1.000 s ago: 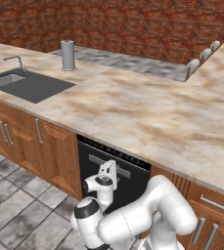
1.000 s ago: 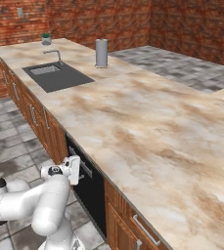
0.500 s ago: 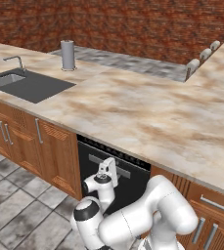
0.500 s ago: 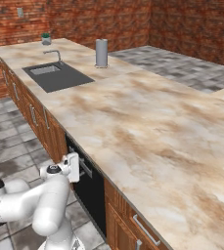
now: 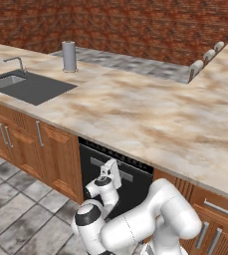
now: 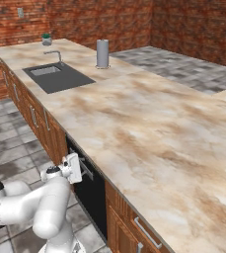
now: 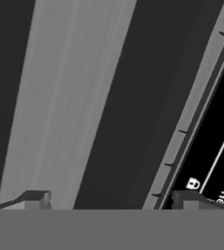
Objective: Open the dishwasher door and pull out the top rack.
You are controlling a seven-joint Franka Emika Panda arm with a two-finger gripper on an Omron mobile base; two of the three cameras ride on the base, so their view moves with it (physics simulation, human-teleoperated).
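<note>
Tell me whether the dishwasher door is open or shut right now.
Shut. The dishwasher door stands upright and flush with the wooden cabinet fronts, and the pincer is at its grey handle.

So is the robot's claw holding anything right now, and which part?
Nothing is held yet. The claw is open, one tip in front of the grey handle of the dishwasher door and the other past it, not closed on it.

Dishwasher door (image 5: 135, 187) under counter (image 5: 150, 119), probably right of sink (image 5: 28, 87).
</note>
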